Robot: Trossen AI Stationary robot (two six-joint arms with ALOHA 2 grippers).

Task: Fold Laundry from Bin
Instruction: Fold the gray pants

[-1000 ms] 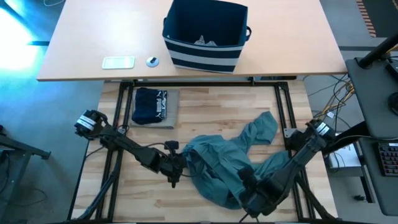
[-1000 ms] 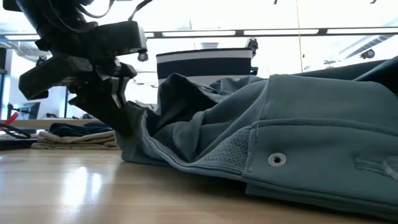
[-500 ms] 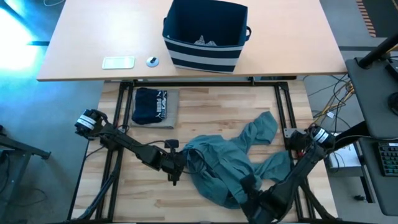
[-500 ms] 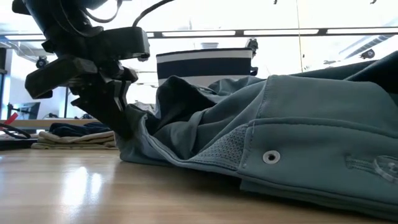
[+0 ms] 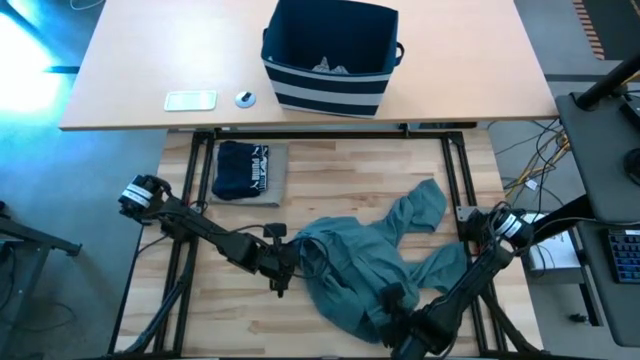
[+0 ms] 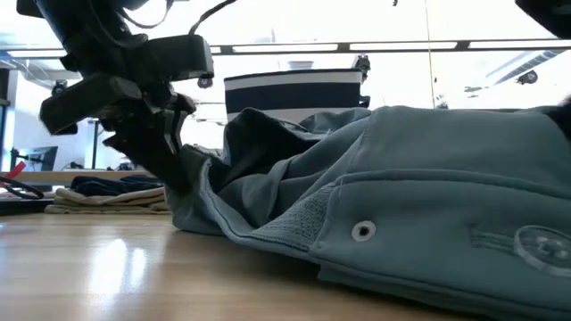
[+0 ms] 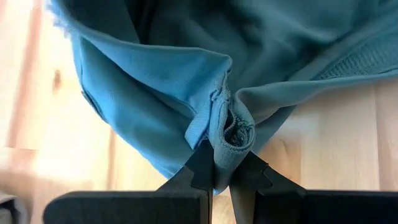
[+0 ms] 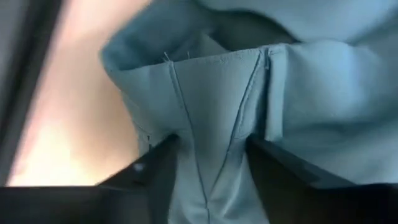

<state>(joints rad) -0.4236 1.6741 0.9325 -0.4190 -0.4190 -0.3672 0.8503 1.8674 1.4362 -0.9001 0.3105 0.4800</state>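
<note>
The large teal-green garment (image 5: 370,265) lies crumpled on the wooden table, one sleeve-like part reaching toward the far right. My left gripper (image 5: 288,270) is at its left edge, shut on it, and also shows in the low view (image 6: 176,174). My right gripper (image 5: 397,312) is over the garment's near edge, closing on a wad of it. A folded navy piece with white lettering (image 5: 248,168) rests on a beige one at the far left. The navy bin (image 5: 330,55) stands on the desk beyond, small grey pieces (image 5: 330,67) inside. My left gripper pinches a bunched, hemmed edge (image 7: 227,134) at the garment's left side between its two fingers. The fingers slant down from the table's left. The bunch is raised a little; the rest lies slack on the table. My right gripper has a thick seamed fold (image 8: 211,149) at the garment's near edge between its two fingers (image 8: 155,171), several layers. It comes steeply from above. The fold lies in the gap, not yet gripped; the cloth around it lies on the table.
A small white flat device (image 5: 190,100) and a round object (image 5: 245,98) lie on the desk left of the bin. Bare wood shows at the table's near left (image 5: 230,315) and far right (image 5: 400,170). A button (image 6: 361,232) faces the low camera.
My right gripper has sunk onto the garment's near edge, drifted toward the table's left and rolled. The near part of the teal garment has sunk and slid a little with it; its left edge in my left gripper has stayed put.
</note>
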